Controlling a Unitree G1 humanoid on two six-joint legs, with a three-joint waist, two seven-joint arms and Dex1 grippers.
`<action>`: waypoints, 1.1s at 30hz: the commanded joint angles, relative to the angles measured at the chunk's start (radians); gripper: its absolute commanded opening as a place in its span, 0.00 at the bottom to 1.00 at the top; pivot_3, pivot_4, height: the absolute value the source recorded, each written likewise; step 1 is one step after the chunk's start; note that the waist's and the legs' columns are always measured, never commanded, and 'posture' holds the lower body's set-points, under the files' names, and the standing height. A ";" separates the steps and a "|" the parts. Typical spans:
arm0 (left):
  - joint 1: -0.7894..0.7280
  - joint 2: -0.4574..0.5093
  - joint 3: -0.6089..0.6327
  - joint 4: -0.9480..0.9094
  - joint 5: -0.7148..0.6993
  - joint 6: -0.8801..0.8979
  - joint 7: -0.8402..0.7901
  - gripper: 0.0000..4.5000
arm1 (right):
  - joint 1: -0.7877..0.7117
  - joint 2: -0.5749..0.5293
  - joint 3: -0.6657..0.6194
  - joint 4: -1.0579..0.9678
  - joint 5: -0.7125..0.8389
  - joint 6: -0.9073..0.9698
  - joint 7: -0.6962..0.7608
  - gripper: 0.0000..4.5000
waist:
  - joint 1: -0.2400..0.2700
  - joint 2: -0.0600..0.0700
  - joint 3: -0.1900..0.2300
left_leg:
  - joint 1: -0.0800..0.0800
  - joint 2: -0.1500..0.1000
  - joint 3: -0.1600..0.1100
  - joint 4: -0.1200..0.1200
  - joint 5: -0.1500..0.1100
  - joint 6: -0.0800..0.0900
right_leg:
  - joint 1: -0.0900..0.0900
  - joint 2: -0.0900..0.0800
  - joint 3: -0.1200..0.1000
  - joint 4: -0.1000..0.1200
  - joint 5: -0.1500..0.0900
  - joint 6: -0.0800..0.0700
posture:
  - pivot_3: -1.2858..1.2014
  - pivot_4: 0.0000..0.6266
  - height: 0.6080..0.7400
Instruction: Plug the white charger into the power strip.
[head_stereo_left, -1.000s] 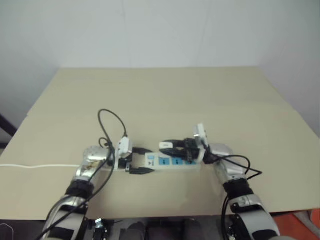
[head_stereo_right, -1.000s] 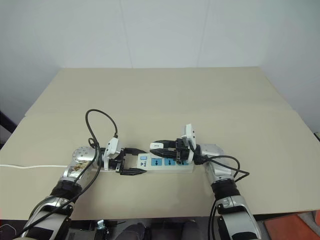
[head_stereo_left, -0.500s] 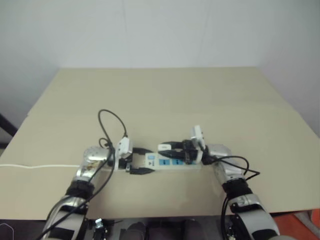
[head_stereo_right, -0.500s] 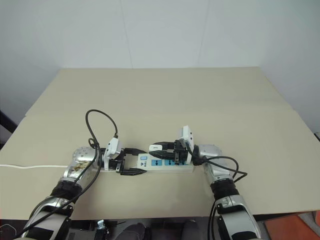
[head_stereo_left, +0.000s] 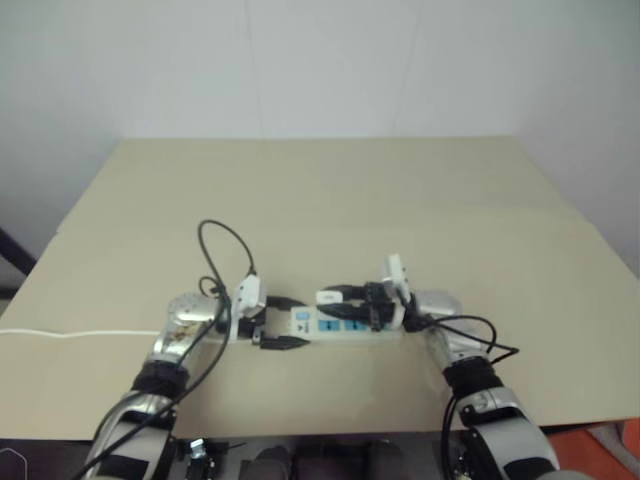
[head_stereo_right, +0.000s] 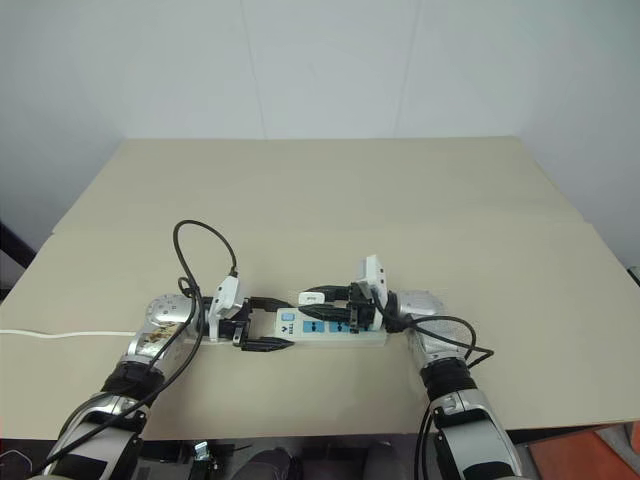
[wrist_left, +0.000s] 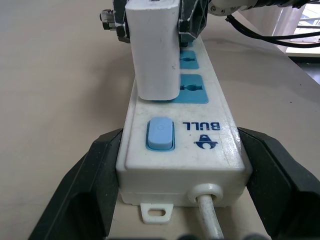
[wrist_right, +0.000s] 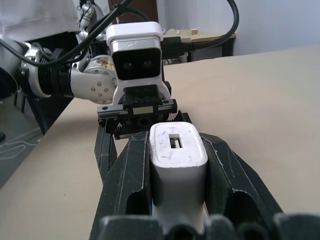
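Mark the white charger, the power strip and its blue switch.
white charger (wrist_left: 154, 55), left wrist view, front face.
power strip (wrist_left: 220, 160), left wrist view, top near cord end.
blue switch (wrist_left: 160, 134), left wrist view, its middle.

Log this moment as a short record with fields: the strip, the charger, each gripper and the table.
power strip: long white plastic power strip with blue sockets and blue switch, flat on table
charger: small white boxy charger held over the socket nearest the switch; prongs hidden
left gripper: jaws clamped on the strip's cord end
right gripper: jaws shut on the charger
table: beige tabletop
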 joint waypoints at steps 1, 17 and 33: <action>0.011 0.009 -0.008 -0.009 0.008 0.003 -0.003 0.72 | 0.027 -0.018 0.033 0.051 -0.065 -0.028 0.000 0.25 | 0.000 0.000 0.000 | 0.001 0.000 0.000 0.000 -0.001 0.001 | 0.000 0.000 0.000 0.000 0.000 0.000 | 0.52 0.24 1.00; 0.012 0.013 -0.007 -0.019 0.003 0.011 -0.005 0.72 | 0.018 -0.039 0.079 0.090 -0.086 0.083 -0.024 0.25 | 0.000 0.001 -0.002 | 0.008 0.001 0.001 -0.003 -0.001 0.002 | 0.002 0.000 0.000 -0.001 -0.001 -0.001 | 0.52 0.24 1.00; 0.009 0.015 -0.004 -0.013 0.001 0.013 -0.007 0.72 | 0.021 -0.044 0.094 0.100 -0.114 0.024 -0.041 0.41 | 0.000 0.001 -0.002 | 0.010 0.001 0.001 -0.004 -0.002 0.002 | 0.002 0.000 0.000 -0.001 -0.001 -0.001 | 0.52 0.24 1.00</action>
